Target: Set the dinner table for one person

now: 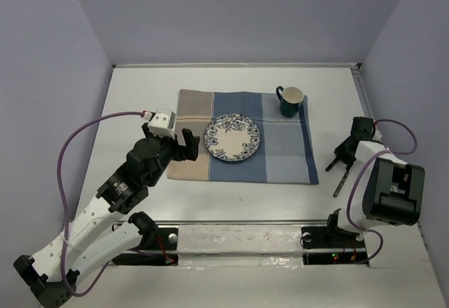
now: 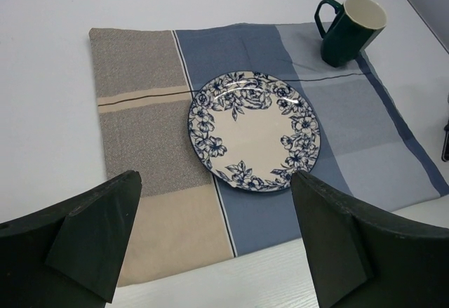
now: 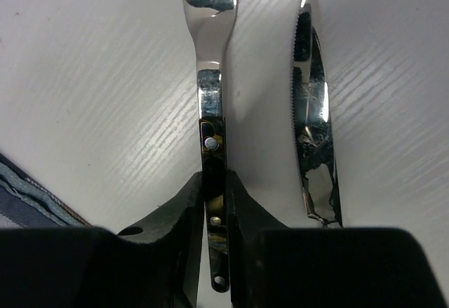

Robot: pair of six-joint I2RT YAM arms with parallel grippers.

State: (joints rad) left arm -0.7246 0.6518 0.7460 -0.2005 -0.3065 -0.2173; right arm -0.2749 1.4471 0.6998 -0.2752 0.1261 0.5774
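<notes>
The white dinner table (image 1: 140,97) carries a blue-and-tan plaid placemat (image 1: 280,155). On the mat sit a blue-flowered plate (image 1: 231,137) and a dark green mug (image 1: 290,100); the left wrist view shows the plate (image 2: 254,131) and mug (image 2: 347,31) too. My left gripper (image 1: 186,145) is open and empty, hovering over the mat's left part, short of the plate. My right gripper (image 3: 215,189) is shut on the dark handle of a fork (image 3: 212,76) lying on the table right of the mat. A knife (image 3: 316,111) lies just beside the fork, untouched.
Dark-handled cutlery (image 1: 342,180) shows below my right gripper (image 1: 342,155) in the top view. The mat's right edge (image 3: 28,196) is close to the fork. Walls stand around the table on the left, back and right.
</notes>
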